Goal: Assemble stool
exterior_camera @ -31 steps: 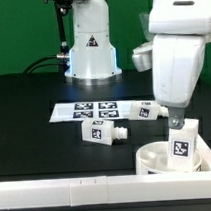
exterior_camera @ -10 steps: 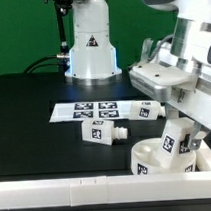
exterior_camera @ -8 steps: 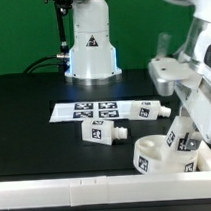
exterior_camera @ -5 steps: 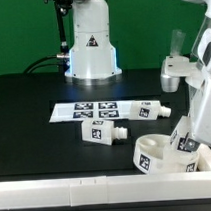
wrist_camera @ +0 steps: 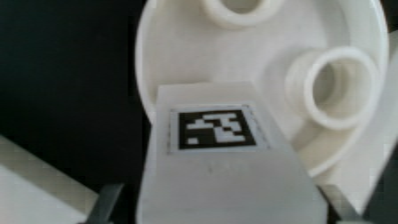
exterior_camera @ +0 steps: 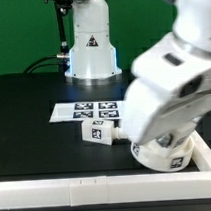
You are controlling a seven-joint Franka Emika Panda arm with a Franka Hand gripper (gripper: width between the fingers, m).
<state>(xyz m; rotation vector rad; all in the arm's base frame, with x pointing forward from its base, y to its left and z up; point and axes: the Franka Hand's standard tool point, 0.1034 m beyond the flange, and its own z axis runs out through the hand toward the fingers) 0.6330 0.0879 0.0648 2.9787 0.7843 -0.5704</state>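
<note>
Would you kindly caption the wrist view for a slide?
Tagged stool leg held in the tool, facing the round-holed seat.

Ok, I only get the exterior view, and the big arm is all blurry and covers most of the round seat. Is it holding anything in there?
Observer: Yes. The wrist view shows a white leg between the jaws, which look shut on its sides.
Operator: Does it have one of those square stickers?
Observer: It does, a black-and-white tag facing the wrist camera.
Operator: And can you see holes in the seat?
Observer: The seat shows two round ones: the nearer hole is just beside the leg's end, and the farther hole is cut off by the picture's edge.
</note>
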